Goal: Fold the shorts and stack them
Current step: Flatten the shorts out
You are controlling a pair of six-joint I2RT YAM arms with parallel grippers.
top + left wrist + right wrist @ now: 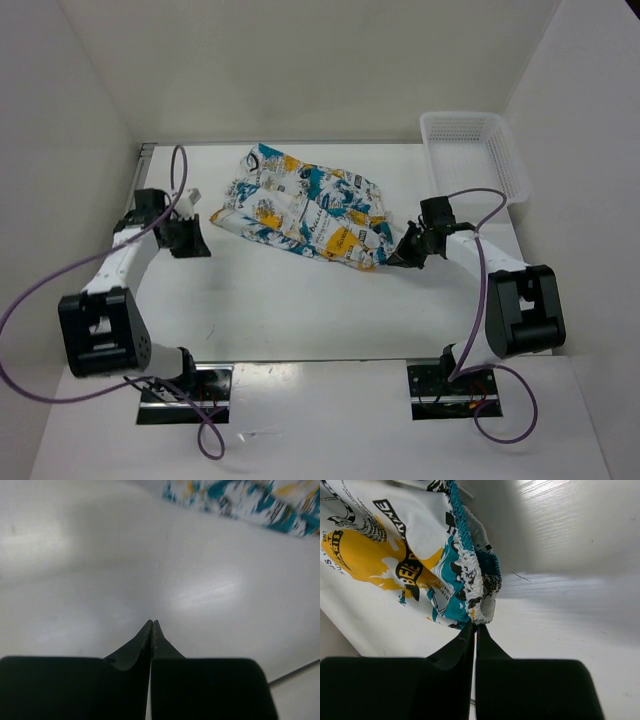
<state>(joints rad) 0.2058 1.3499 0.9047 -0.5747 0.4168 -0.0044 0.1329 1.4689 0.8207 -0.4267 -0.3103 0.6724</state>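
The shorts (305, 205) lie spread and rumpled at the middle back of the table, white with teal and orange-yellow patches. My right gripper (390, 258) is at their near right corner. In the right wrist view its fingers are shut (476, 626) with the gathered elastic waistband end of the shorts (470, 580) pinched at the tips. My left gripper (195, 242) sits just left of the shorts, apart from the cloth. Its fingers are pressed together (152, 623) over bare table with nothing between them, and the edge of the shorts (250, 500) shows at the top right of that view.
A white plastic mesh basket (475, 150) stands at the back right corner, beyond the right arm. White walls close in the table on the left, back and right. Purple cables loop off both arms.
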